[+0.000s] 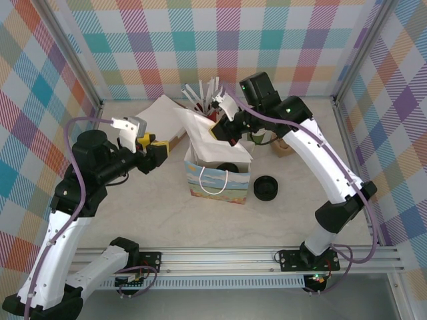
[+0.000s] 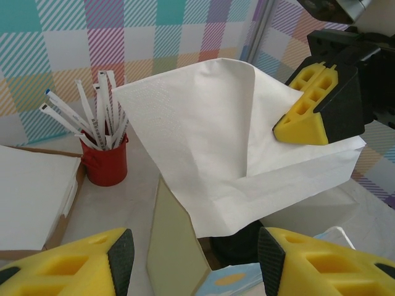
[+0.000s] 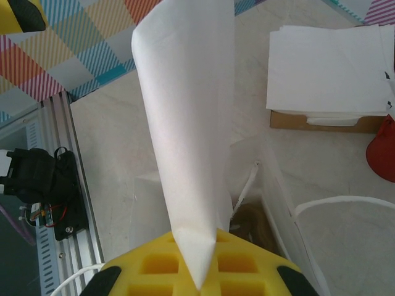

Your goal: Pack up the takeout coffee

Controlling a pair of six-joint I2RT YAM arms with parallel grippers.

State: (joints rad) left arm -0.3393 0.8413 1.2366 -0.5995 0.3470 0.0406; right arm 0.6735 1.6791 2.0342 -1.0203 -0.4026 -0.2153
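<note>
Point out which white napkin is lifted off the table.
The single napkin draped above the paper bag, pinched in the shut right gripper. The other napkins lie flat in a stack beside the red cup.

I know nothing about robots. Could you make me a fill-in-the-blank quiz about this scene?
The right gripper pinches a napkin coloured ___. The left gripper has its jaws standing ___. The white sticks stand in a ___ cup.
Missing words: white; open; red.
</note>
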